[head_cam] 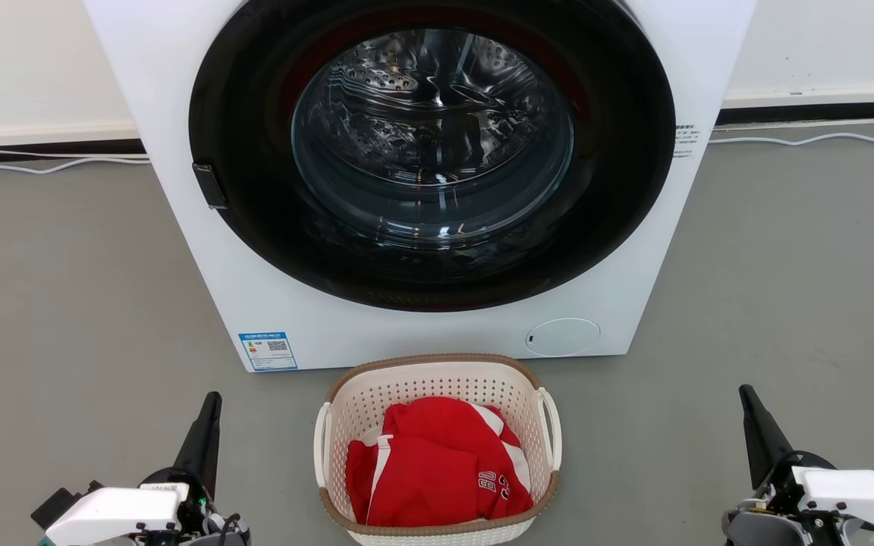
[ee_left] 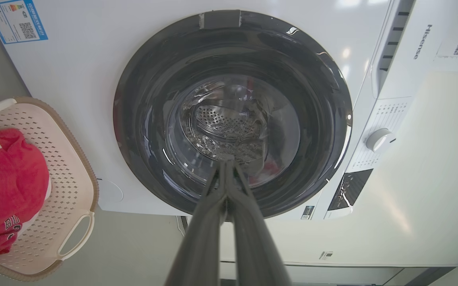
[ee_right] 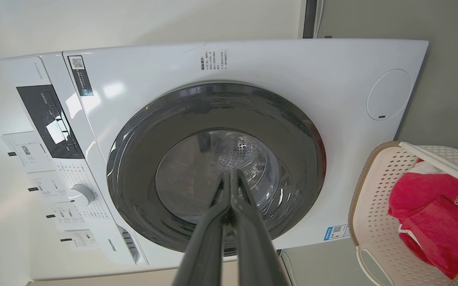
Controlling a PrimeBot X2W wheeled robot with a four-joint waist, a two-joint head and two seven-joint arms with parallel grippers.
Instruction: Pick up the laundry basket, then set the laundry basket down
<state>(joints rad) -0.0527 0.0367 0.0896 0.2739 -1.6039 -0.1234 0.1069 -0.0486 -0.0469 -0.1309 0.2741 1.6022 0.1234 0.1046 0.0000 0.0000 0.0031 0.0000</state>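
Head view: the laundry basket [head_cam: 429, 383] sits on the grey floor [head_cam: 65, 303] at 6 o'clock in the frame, upright. Its brown rim is just beside the foot of the white washer [head_cam: 376, 334], which stands at the basket's 12 o'clock. A red garment [head_cam: 437, 462] with white stripes lies crumpled inside, filling the lower half of the basket, and a white loop handle shows on each side. The left gripper [head_cam: 209, 413] stands at the basket's 9 o'clock, well apart from it. Its two dark fingers are pressed together into a single point and grip nothing. The right gripper [head_cam: 752, 409] stands at the basket's 3 o'clock, further off, its fingers likewise pinched flat with nothing between them. The washer's round dark door [head_cam: 433, 136] is closed, the steel drum showing through the glass. A blue label [head_cam: 268, 350] sits at 7 o'clock on the front panel and a round cover [head_cam: 562, 337] at 5 o'clock. In the left wrist view the left gripper [ee_left: 226, 167] points at the door glass, jaws together, with the basket [ee_left: 66, 167] at 8 o'clock. In the right wrist view the right gripper [ee_right: 231, 176] also points at the door, jaws together, with the basket [ee_right: 376, 206] at 4 o'clock.
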